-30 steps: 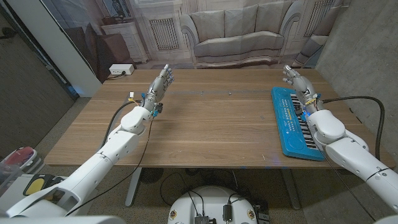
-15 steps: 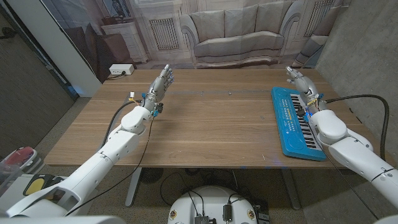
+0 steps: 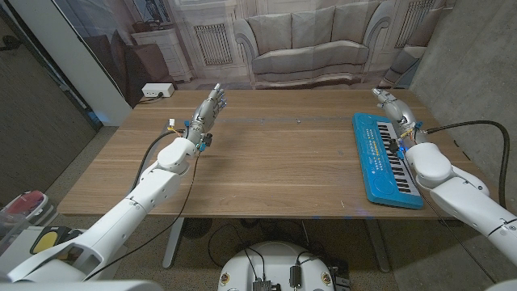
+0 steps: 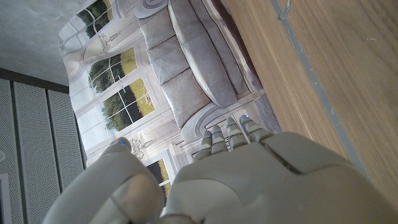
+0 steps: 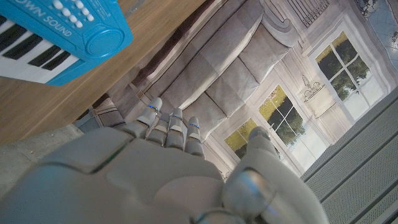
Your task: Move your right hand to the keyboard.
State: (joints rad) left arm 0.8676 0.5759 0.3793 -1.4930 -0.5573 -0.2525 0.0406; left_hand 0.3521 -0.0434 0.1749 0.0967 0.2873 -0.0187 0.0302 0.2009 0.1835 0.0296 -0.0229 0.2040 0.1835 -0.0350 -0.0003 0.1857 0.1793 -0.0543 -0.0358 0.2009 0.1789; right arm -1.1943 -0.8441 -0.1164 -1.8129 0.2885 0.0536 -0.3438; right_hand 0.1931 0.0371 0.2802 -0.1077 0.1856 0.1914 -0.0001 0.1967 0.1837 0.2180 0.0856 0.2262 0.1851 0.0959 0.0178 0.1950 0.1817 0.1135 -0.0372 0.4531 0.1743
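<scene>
Your table point(image 3: 275, 162) is a wood-grain top in warm brown planks, running wide across the head view, with a thin pale line drawn across its far part. The blue toy keyboard point(image 3: 384, 158) lies on the right side of it, lengthwise from far to near, its white and black keys along the edge closest to your right arm. Your right hand point(image 3: 392, 109) is raised near the keyboard's far right corner, above the table's right edge; whether it touches the keyboard cannot be told from the head view. In the right wrist view its fingers point(image 5: 171, 130) reach out straight and close together with nothing in them, the thumb set apart, and the keyboard's corner point(image 5: 68, 37) sits well off to one side of them.

Your left hand point(image 3: 210, 109) stands up over the far left part of the table, fingers extended and slightly apart, empty. The left wrist view shows its fingertips point(image 4: 227, 134) pointing toward the backdrop.

Behind the table hangs a printed backdrop point(image 3: 307, 36) of a grey sofa, panelled walls and tall windows. A white box point(image 3: 157, 90) sits on the table at the far left corner. Grey carpet point(image 3: 97, 153) lies left of the table, and a rough grey wall point(image 3: 477, 73) rises on the right. A black cable point(image 3: 477, 129) loops over your right forearm.
</scene>
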